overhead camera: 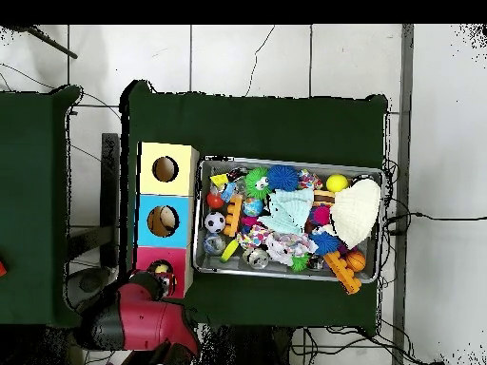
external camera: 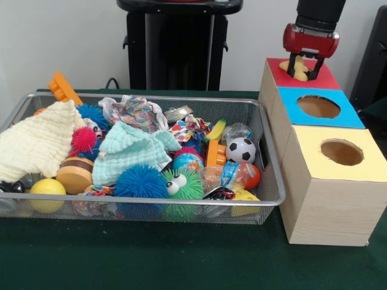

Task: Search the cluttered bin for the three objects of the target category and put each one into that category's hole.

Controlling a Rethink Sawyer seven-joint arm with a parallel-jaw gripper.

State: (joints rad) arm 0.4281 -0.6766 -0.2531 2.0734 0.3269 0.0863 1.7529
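While the pincer (external camera: pixel 300 68) grips a yellow toy (external camera: pixel 298 70) over the red box (external camera: pixel 323 80), the bin (external camera: pixel 266 151) sits apart.

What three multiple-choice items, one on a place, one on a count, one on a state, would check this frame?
1. Where is the hand?
A. Over the red-topped box
B. Over the yellow-topped box
C. Down in the wire bin

2. How many topped boxes stand beside the wire bin?
A. Two
B. Three
C. Four

3. What is the hand's state?
A. Open and empty
B. Shut on a pale yellow object
C. Shut on the soccer ball

Key: 1 A, it hangs over the red-topped box. 2 B, red, blue and yellow tops. 3 B, the pale yellow object sits between its fingers; the soccer ball lies in the bin.
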